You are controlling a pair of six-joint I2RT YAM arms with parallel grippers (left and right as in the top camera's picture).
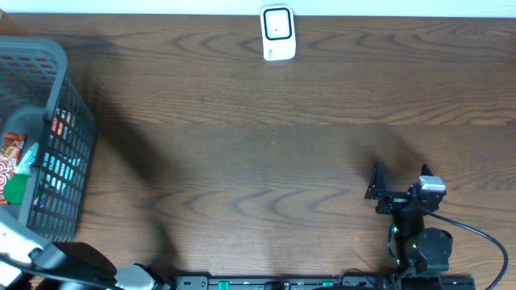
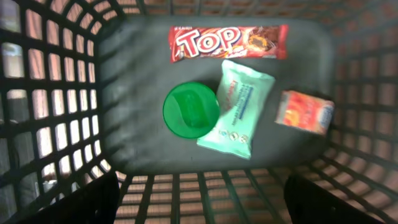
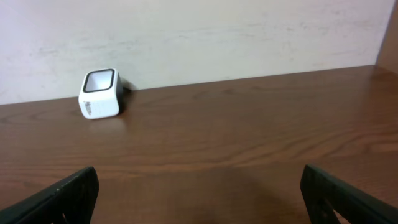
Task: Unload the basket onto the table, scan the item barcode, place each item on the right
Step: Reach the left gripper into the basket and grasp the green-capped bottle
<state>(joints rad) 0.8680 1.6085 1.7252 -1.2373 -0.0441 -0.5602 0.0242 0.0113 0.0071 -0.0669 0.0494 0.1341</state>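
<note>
left gripper (image 2: 199,198) hangs above the basket (image 2: 56,124), fingers spread wide, holding nothing. right gripper (image 3: 199,190) likewise spread and empty, scanner (image 3: 99,93) at its eleven o'clock.

Your basket (image 2: 56,93) is a dark grey grid. At 12 o'clock the bar (image 2: 228,42) is red with white letters. The lid (image 2: 191,110) is green, the packet (image 2: 239,109) pale green, the box (image 2: 305,112) orange. The scanner (image 1: 278,32) is white.

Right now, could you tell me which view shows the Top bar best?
The left wrist view: the Top bar lies whole, label up, in the basket. Overhead shows only a red sliver at the frame edge, perhaps it; the right wrist view shows none.
</note>
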